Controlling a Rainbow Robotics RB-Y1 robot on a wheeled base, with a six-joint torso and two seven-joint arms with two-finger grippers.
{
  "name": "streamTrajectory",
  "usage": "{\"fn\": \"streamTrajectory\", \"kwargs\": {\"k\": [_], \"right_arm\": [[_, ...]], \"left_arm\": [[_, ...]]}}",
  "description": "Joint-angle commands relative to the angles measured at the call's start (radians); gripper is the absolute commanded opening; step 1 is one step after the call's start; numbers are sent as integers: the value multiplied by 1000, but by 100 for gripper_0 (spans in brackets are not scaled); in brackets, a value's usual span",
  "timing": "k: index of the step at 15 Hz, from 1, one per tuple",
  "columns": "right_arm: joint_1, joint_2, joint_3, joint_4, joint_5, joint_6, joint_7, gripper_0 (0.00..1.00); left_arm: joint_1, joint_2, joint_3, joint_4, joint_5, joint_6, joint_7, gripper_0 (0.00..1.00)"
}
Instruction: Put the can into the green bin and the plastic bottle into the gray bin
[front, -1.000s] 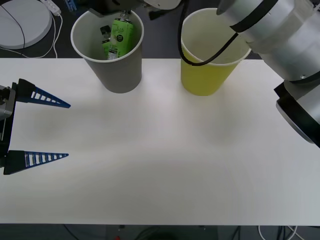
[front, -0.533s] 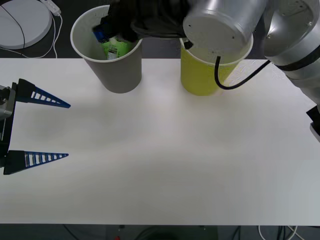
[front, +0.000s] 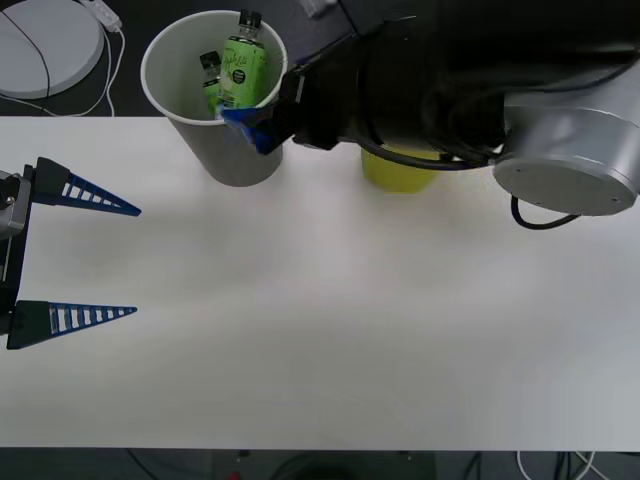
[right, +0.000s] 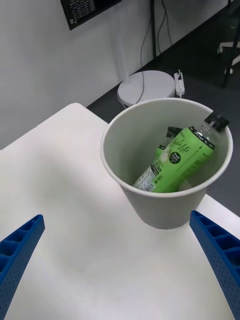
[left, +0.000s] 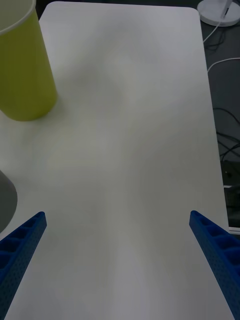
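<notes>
Change: your right gripper (front: 255, 132) has pulled back from over the gray bin (front: 238, 160) to just beside its rim, fingers spread, empty.
Plastic bottle (right: 177, 161): inside the gray bin, leaning, cap up against the wall.
Left gripper (front: 90, 255): you see it parked open at the table's left.
Green bin (left: 22, 75): can unseen.

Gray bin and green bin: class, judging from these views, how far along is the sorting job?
Done: the plastic bottle leans inside the gray bin. In hand: nothing; the right gripper is open beside that bin and the left gripper is open, idle. The green bin's inside is hidden, so the can's status is unknown.
</notes>
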Motion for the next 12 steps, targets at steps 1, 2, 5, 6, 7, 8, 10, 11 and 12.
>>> {"fn": "streamTrajectory", "kwargs": {"k": [1, 2, 5, 6, 7, 8, 10, 11, 12], "right_arm": [[34, -121, 0, -98, -39, -31, -16, 100], [40, -152, 1, -121, -50, -31, -22, 100], [90, -193, 0, -163, -41, -74, -23, 100], [118, -199, -14, -177, -41, -83, -17, 100], [136, -202, -25, -191, -39, -83, -14, 100], [152, -204, -34, -201, -39, -83, -13, 100], [192, -215, -41, -207, -32, -115, -10, 100], [207, -225, -41, -214, -15, -138, -13, 100], [222, -241, -41, -223, -4, -163, -16, 100]], "left_arm": [[0, 0, 0, 0, 0, 0, 0, 100], [0, 0, 0, 0, 0, 0, 0, 100], [0, 0, 0, 0, 0, 0, 0, 100], [0, 0, 0, 0, 0, 0, 0, 100], [0, 0, 0, 0, 0, 0, 0, 100], [0, 0, 0, 0, 0, 0, 0, 100], [0, 0, 0, 0, 0, 0, 0, 100], [0, 0, 0, 0, 0, 0, 0, 100], [0, 0, 0, 0, 0, 0, 0, 100]]}}
